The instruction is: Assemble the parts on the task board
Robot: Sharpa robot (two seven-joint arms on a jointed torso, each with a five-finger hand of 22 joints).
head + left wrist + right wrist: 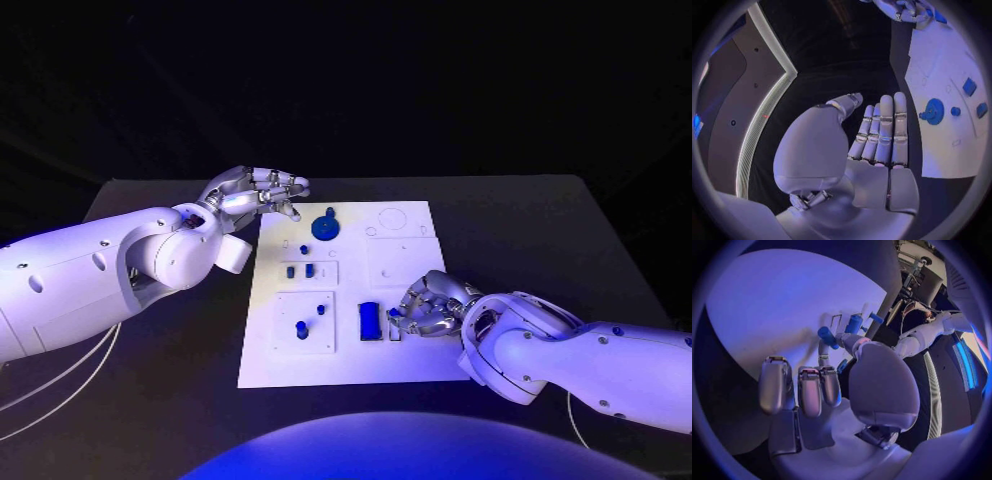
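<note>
Task board (pixel 411 360): white plate lying flat in the middle of the black table (pixel 577 230).
Left hand (pixel 257 193): raised just off the board's far left corner, palm up; in the left wrist view (pixel 879 137) the fingers lie straight and pressed side by side, holding nothing.
Right hand (pixel 428 303): held above the board's near right part, fingers curled in; the right wrist view (pixel 832 375) shows a small blue peg (pixel 827 337) at the thumb and fingertip, though whether it is actually pinched cannot be told.
Round blue part (pixel 326 226): sits at the board's far end, near the left hand.
Blue block (pixel 371 321): stands just beside the right hand.
Small blue pieces (pixel 297 271): sit in the board's middle left recess.
</note>
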